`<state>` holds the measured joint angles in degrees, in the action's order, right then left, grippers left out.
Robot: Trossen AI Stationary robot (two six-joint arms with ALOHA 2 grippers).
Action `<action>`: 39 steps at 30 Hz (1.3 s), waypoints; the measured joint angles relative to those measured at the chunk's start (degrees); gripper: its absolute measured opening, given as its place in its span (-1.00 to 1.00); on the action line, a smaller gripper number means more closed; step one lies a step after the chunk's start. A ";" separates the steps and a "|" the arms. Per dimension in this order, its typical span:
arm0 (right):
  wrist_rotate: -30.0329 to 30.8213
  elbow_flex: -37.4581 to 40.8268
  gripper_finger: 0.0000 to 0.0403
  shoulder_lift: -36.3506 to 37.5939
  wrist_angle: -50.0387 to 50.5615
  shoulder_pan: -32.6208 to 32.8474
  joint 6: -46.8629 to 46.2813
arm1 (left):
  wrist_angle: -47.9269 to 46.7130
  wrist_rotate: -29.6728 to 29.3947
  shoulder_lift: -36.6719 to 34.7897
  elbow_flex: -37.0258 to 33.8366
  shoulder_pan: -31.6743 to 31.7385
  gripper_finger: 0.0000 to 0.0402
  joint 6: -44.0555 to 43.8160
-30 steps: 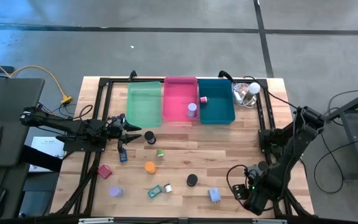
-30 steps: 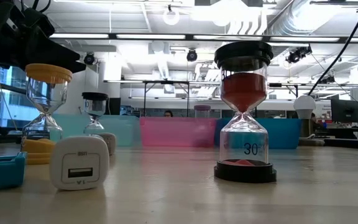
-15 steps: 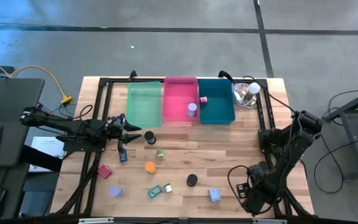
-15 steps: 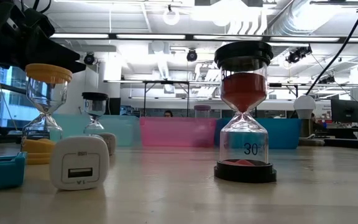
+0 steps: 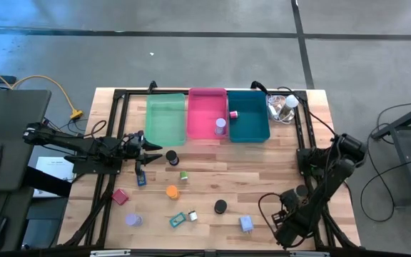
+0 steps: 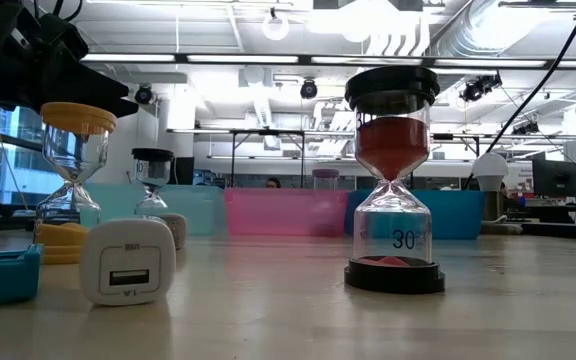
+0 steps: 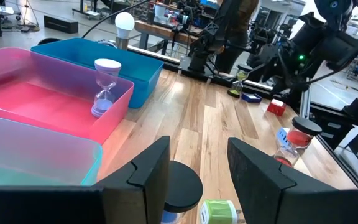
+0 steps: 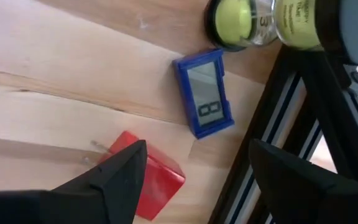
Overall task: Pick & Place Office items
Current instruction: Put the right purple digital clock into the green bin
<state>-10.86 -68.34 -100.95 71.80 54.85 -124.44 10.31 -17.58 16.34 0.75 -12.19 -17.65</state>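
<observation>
Bare wood is left between the 3 trays — green tray [image 5: 165, 118], pink tray [image 5: 206, 113], teal tray [image 5: 248, 116] — and the office items [image 5: 184, 196] scattered across the table's near half. The left gripper [image 5: 150, 154] is seen at the green tray's near left corner, jaws parted and empty, a black-capped hourglass [image 7: 178, 190] standing just ahead of them. The right gripper [image 8: 191, 171], parted and holding nothing, is hung at the near right edge over a red block [image 8: 151, 180] and blue counter [image 8: 205, 99], out of the low view.
</observation>
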 joint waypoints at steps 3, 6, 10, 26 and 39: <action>0.04 0.78 0.35 0.00 0.00 0.02 -0.15 | 0.02 0.00 0.01 0.00 0.00 -0.22 0.00; 0.32 1.60 0.35 0.02 -0.25 0.28 -0.14 | 0.00 0.00 0.00 0.00 0.00 -0.22 0.02; 0.62 3.79 0.35 0.02 -2.57 0.58 0.84 | 0.02 0.00 0.01 0.00 0.00 -0.22 0.02; 2.05 8.40 0.35 0.07 -7.48 1.53 1.62 | 0.01 0.00 0.00 0.00 -0.02 -0.22 0.05; 3.36 8.40 0.35 0.09 -7.81 1.79 -0.44 | 0.01 0.00 0.02 0.00 -0.01 -0.22 0.30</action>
<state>-7.51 -59.94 -100.86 63.99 56.64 -124.88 10.32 -17.58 16.36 0.75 -12.20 -17.35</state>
